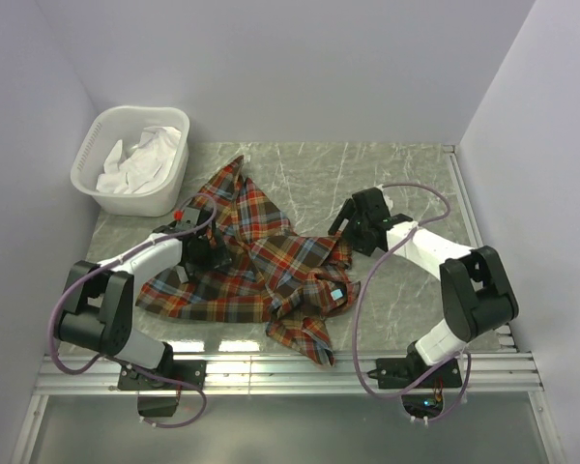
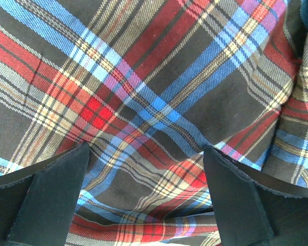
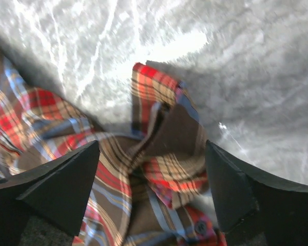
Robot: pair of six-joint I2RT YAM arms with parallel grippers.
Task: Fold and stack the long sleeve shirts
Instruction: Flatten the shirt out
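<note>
Over the plaid shirt point(image 1: 261, 261), both arms point(image 1: 145, 253) point(image 1: 418, 244) low, jaws wide

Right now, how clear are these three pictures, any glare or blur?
Left wrist view: sharp, the plaid shirt weave crisp, evenly lit. Right wrist view: soft and smeared throughout, with a white glare patch on the table. Top external view: in focus, bright reflections along the table's near edge.

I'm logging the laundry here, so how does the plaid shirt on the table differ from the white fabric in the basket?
The plaid shirt is checked red, blue and brown; the white fabric is plain. The plaid shirt sprawls across the table; the white fabric is bunched inside the basket. Both are rumpled, not folded.
</note>
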